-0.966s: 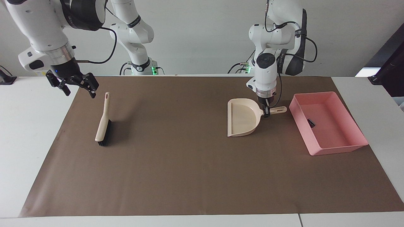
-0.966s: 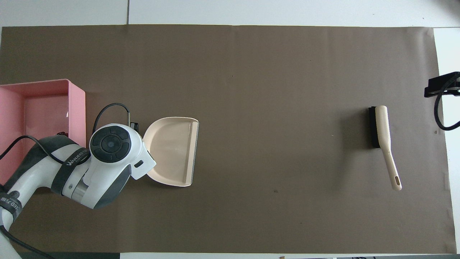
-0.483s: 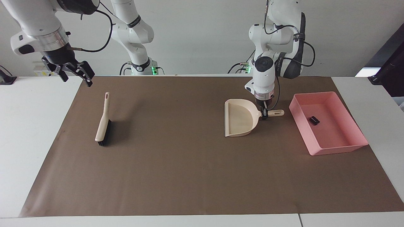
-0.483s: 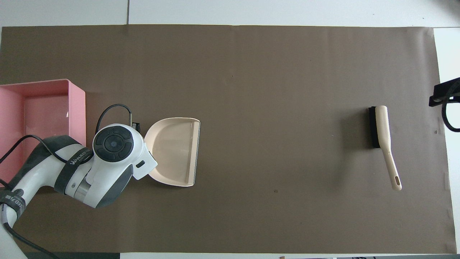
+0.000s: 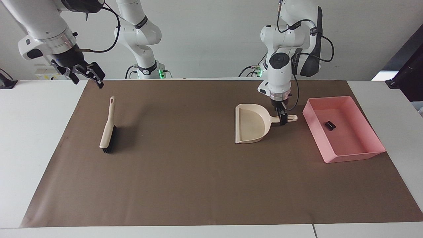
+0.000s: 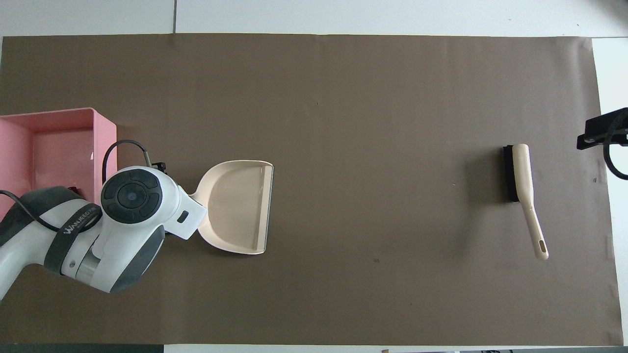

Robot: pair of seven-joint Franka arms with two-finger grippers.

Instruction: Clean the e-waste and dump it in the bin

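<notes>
At the right arm's end of the brown paper mat point(image 5: 198, 185), the right gripper point(image 5: 86, 75) hangs in the air, fingers spread, holding nothing. Farther in lies the beige hand brush with black bristles point(image 5: 107, 127). Toward the left arm's end, the left gripper point(image 5: 283, 119) sits low at the handle of the beige plastic dustpan point(image 5: 251, 123) (whether its fingers clamp or stand apart cannot be told). Beside it, the shallow pink plastic bin point(image 5: 360, 155) holds a small black block point(image 5: 329, 125).
</notes>
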